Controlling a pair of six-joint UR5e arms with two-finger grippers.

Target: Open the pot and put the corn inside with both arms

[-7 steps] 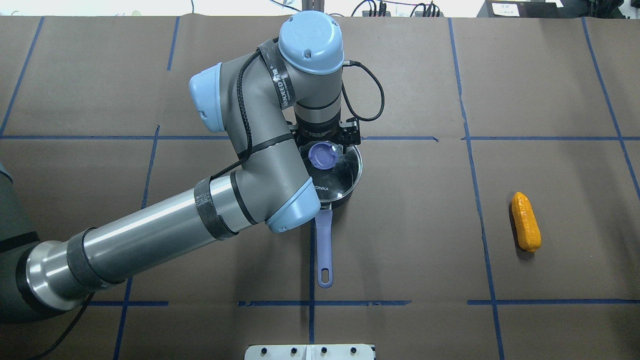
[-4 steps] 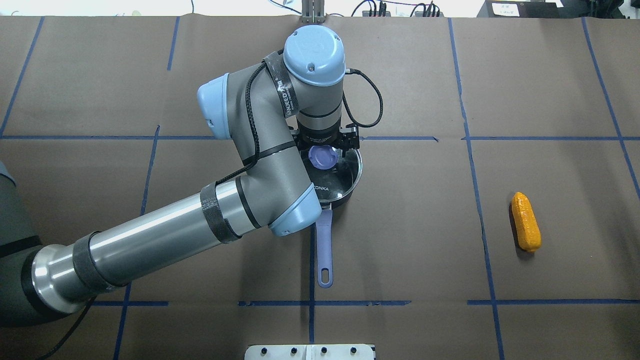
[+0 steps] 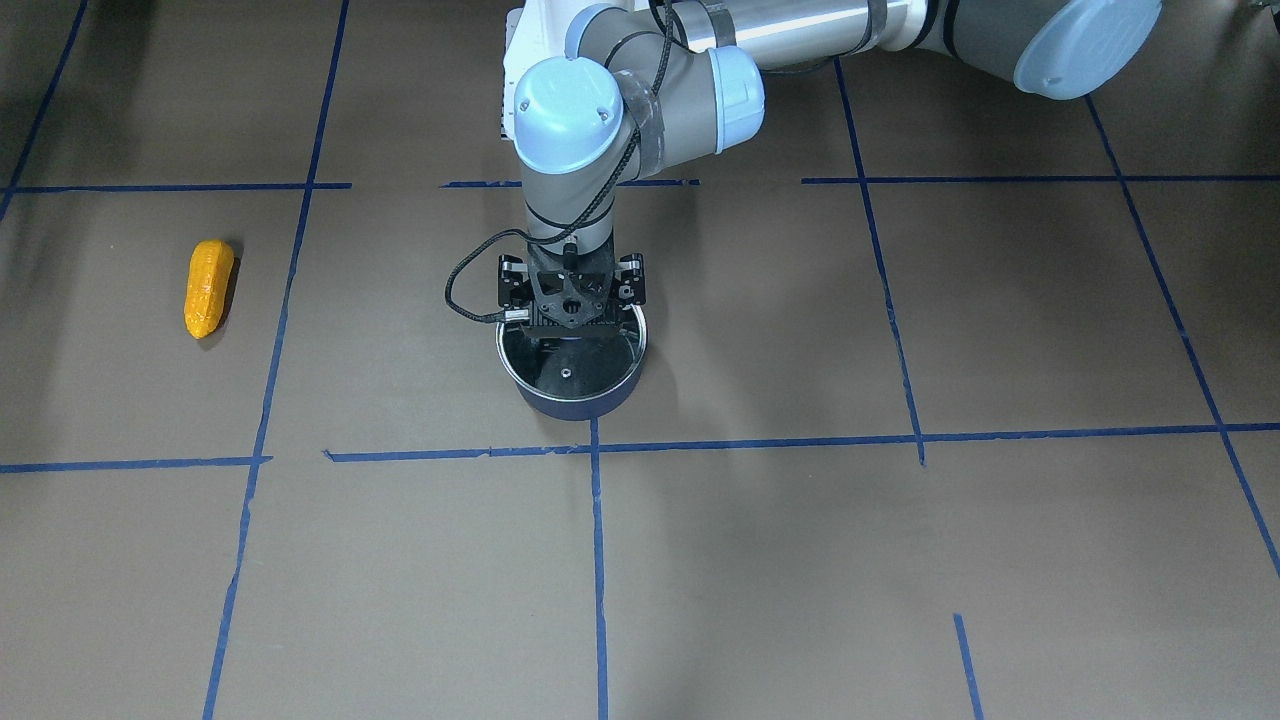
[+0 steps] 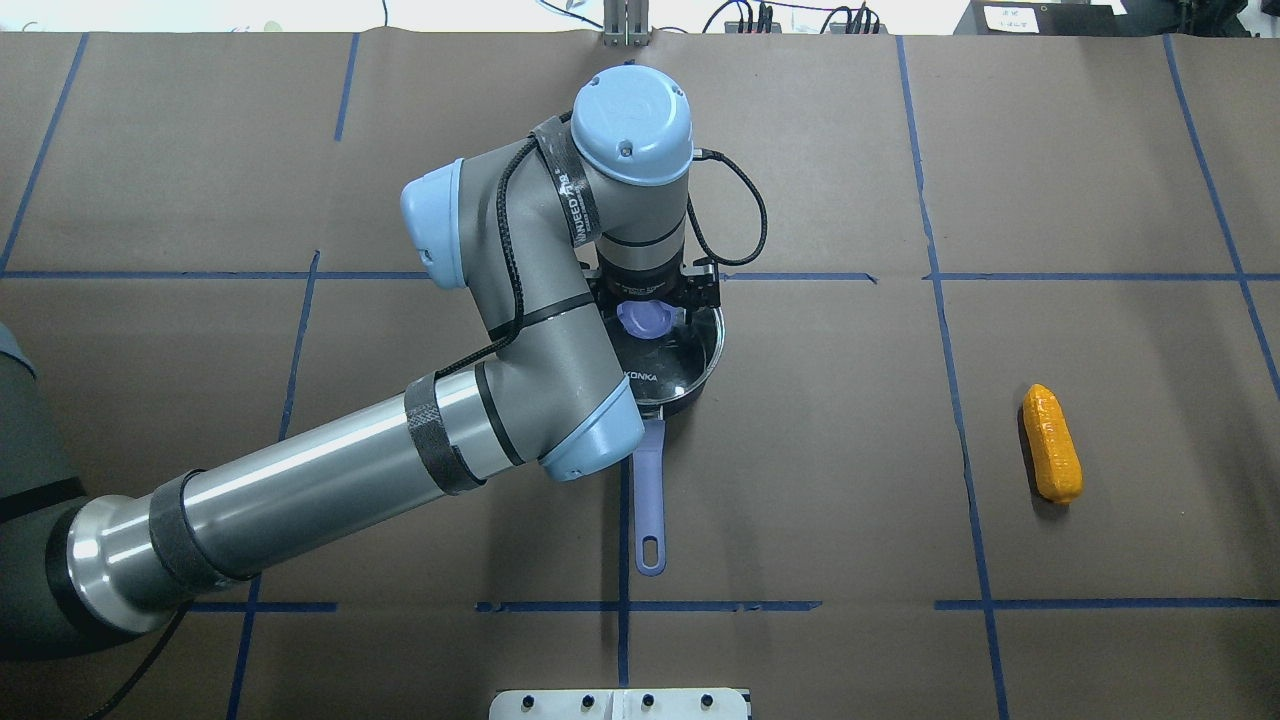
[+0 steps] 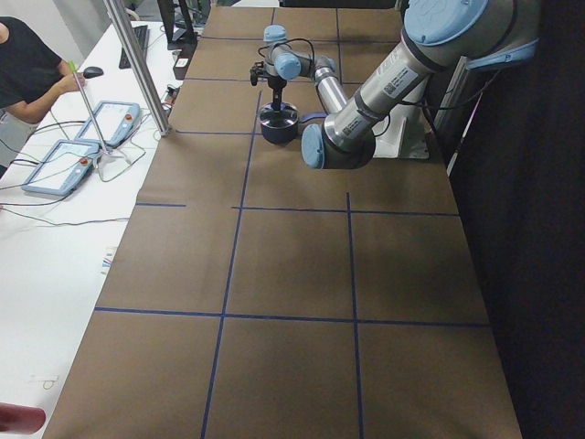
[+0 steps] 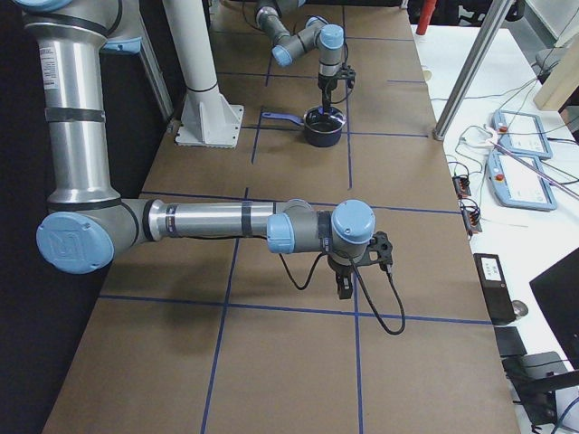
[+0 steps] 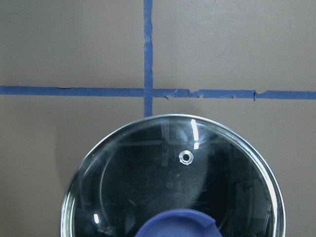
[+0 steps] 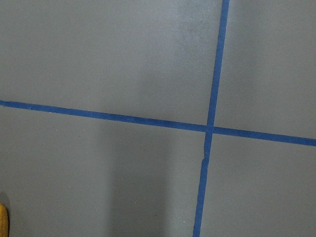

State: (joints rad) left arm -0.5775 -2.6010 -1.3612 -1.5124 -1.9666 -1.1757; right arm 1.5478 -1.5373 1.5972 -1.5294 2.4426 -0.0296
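Creeping forward and down over the last second, the wrist of the grey-silver jointed left arm (image 4: 300, 500) with light blue joint caps now covers more of the round purple plastic knob (image 4: 645, 320) than it did; everything else lies where it lay. That knob crowns the clear glass lid (image 7: 173, 173) with a metal rim. The lid sits on the small dark blue pot (image 3: 580, 405), whose long purple handle (image 4: 650, 500) points back toward the robot. The black left fingers (image 3: 568, 338) hang straight down over the knob. The wrist hides them from above, and the left wrist view shows only the knob's top edge, so I cannot tell whether they are spread or already pinching it. I judge the step in hand to be the first, opening the pot, since the lid is not yet off. The next move calls for the fingers to settle either side of the knob, close on it, and lift the lid straight up without dragging the pot along. Well to the right on the brown paper-covered desk (image 4: 850, 500), past a line of blue tape (image 4: 955, 400), the small orange-yellow bumpy plastic corn (image 4: 1051, 443) lies on its side, far from the pot. The right arm (image 6: 208, 220) shows only in the right side view. Its black right fingers (image 6: 345, 287) point down above the desk near the corn, and I cannot tell how they stand. Once the lid is clear, that arm must grasp the corn and carry it across.
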